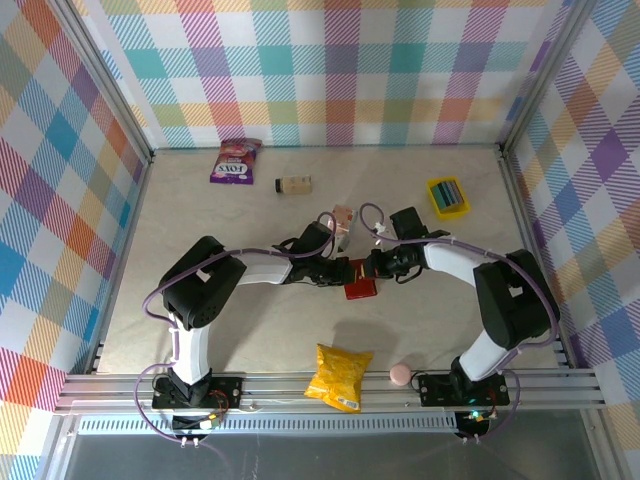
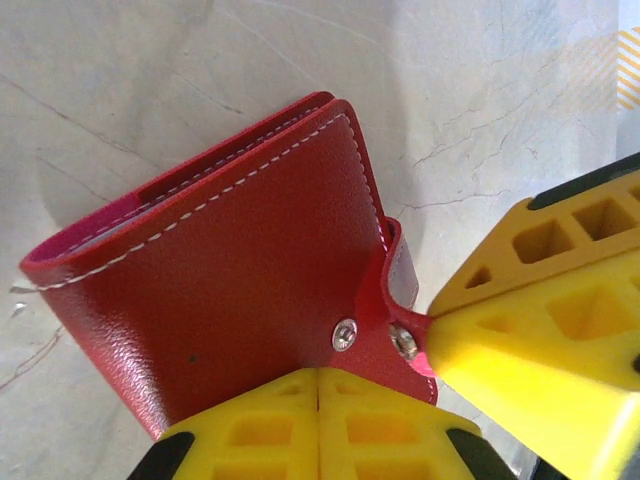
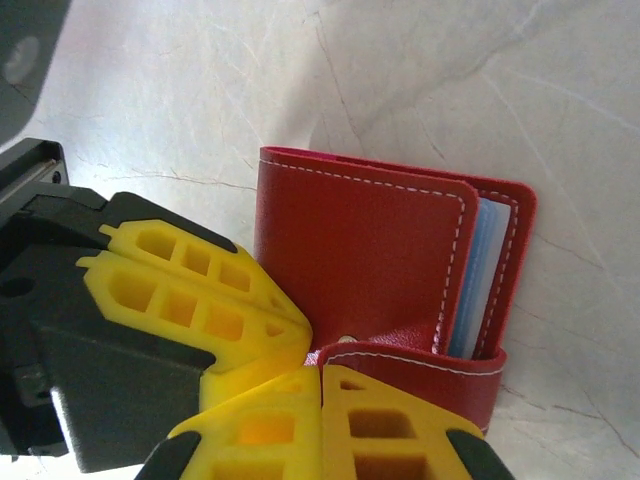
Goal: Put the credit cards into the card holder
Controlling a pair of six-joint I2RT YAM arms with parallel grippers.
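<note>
- While both arms are meeting at the card holder [image 1: 359,287], the step in hand is looking like opening it rather than loading it.
- The left gripper [image 2: 318,390] is sitting nearly closed, with its tips around the edge of the red cover directly ahead. The edge is lying between its fingers, so it is probably bracing the holder against the table [image 1: 250,210].
- The right gripper [image 3: 320,385] is also sitting closed, its tips touching the end of the snap tab [image 3: 420,368] just in front. It is pinching the tab.
- The holder is lying folded between the two grippers, with the tab wrapping over its open side. Pale blue layers are showing inside, and I cannot tell whether they are pockets or cards.
- The credit cards [image 1: 449,194] are waiting in a yellow tray [image 1: 433,197], well beyond the right gripper and off to its outer side.
- The next move is calling for the right gripper to swing the unsnapped tab open while the left is pinning the cover. After that, the flap is needing to swing open before any card is fetched.
</note>
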